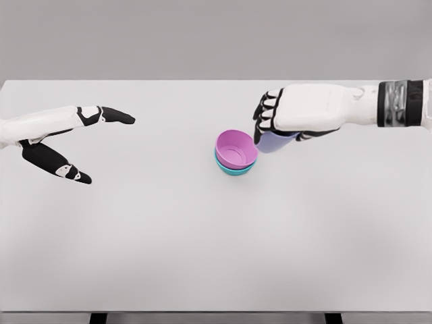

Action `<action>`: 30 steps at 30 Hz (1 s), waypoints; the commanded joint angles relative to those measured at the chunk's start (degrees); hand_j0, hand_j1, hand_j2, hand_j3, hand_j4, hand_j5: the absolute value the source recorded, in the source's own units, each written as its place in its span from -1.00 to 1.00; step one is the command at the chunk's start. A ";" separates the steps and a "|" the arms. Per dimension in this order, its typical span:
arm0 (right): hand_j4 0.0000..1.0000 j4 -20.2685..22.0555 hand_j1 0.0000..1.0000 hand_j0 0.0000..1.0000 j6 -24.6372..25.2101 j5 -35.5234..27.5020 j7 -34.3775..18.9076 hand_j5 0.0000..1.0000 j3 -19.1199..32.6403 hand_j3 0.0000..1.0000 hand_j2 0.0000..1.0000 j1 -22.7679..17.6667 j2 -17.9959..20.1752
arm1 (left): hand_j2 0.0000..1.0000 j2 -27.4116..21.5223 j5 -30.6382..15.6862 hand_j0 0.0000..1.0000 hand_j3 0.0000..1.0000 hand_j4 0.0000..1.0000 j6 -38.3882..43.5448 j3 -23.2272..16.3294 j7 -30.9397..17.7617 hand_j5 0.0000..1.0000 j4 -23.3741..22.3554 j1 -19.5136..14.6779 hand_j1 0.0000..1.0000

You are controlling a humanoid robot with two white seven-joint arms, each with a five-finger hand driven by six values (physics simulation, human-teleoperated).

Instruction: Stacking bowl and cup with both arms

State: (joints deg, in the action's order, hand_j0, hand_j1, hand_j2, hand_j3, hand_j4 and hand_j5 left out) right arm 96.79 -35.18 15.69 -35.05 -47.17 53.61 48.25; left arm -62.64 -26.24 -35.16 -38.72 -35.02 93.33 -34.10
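Observation:
A pink bowl (235, 148) sits nested in a teal bowl (235, 169) near the middle of the white table (169, 256). Just right of the bowls, my right hand (270, 121) is curled around a lavender cup (271, 142), which hangs tilted with its lower part showing under the palm, close to the pink bowl's right rim. Whether cup and bowl touch is unclear. At the left, my left hand (101, 145) hovers over the table with fingers and thumb spread, holding nothing, well away from the bowls.
The table's far edge runs along the top against a grey wall. Its front edge and two dark legs (98, 317) show at the bottom.

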 commanded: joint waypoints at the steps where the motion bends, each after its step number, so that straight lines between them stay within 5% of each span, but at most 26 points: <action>1: 0.31 0.60 0.31 0.31 0.18 -0.40 0.05 0.31 -0.38 0.31 0.31 0.00 -2.63 | 1.00 -0.03 -0.48 1.00 1.00 1.00 0.16 0.05 0.02 1.00 0.01 0.00 1.00; 10: 0.32 -0.02 0.32 0.32 0.18 -0.40 0.05 0.32 -0.64 0.32 0.32 0.62 -5.27 | 1.00 -0.03 -0.48 1.00 1.00 1.00 0.16 0.05 0.02 1.00 0.01 0.00 1.00; 16: 0.32 -4.59 0.32 0.32 0.18 0.31 0.05 0.32 -2.75 0.32 0.32 0.88 -8.35 | 1.00 0.85 -0.30 1.00 1.00 1.00 0.16 0.05 0.02 1.00 0.01 0.09 1.00; 30: 0.35 -8.10 0.35 0.35 0.18 0.40 0.05 0.35 -3.54 0.35 0.35 1.32 -9.40 | 1.00 1.11 0.05 1.00 1.00 1.00 0.16 0.75 0.02 1.00 -0.17 0.79 1.00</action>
State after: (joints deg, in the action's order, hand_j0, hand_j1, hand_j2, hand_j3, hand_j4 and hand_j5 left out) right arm 88.81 -35.17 16.32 -35.03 -50.69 54.93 39.34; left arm -61.50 -25.75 -35.16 -38.01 -35.02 93.16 -33.22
